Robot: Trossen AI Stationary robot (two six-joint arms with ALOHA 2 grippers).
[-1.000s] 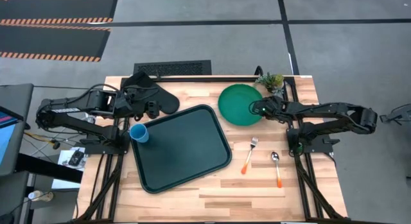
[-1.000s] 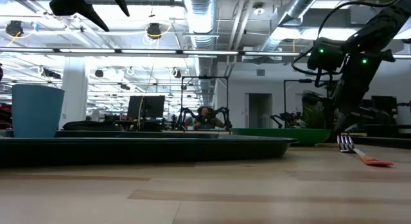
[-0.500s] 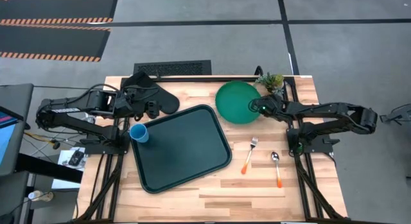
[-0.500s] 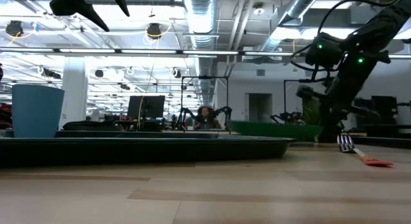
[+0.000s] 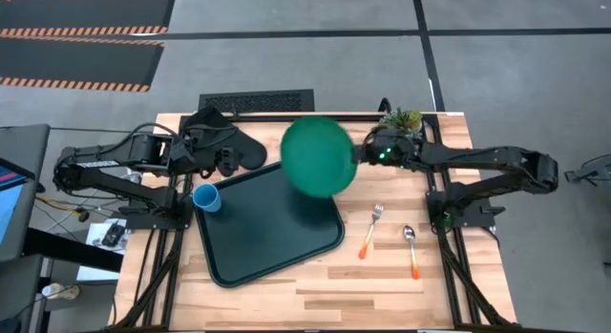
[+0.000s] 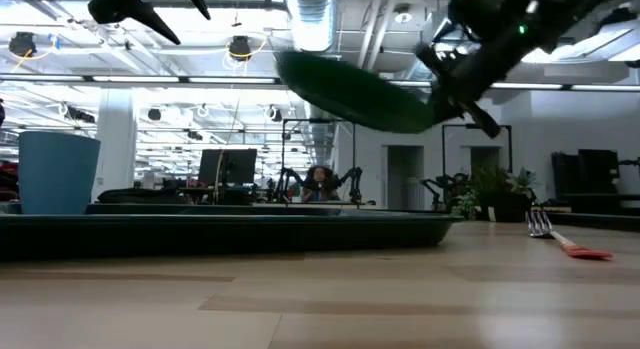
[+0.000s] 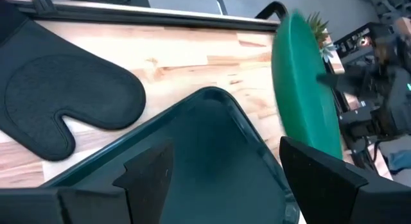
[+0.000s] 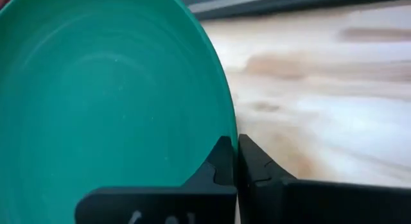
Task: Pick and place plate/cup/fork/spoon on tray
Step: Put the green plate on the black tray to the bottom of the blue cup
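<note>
We see the right gripper (image 5: 358, 154) clamped on the rim of the round green plate (image 5: 316, 156), held tilted in the air above the dark rectangular tray's (image 5: 250, 245) two-o'clock corner. The left gripper (image 5: 229, 159), fingers apart, waits above the black oven mitt (image 5: 221, 135).

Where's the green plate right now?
In the high view the plate is in the air over the tray's far right corner, pinched at its rim by the right gripper.

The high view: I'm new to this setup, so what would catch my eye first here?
First, the green plate, held up in the air and tilted above the far right corner of the dark tray, pinched at its rim by the right pincer. Next, the blue cup standing by the tray's left edge, and the fork and spoon lying on the wood to the tray's right.
</note>
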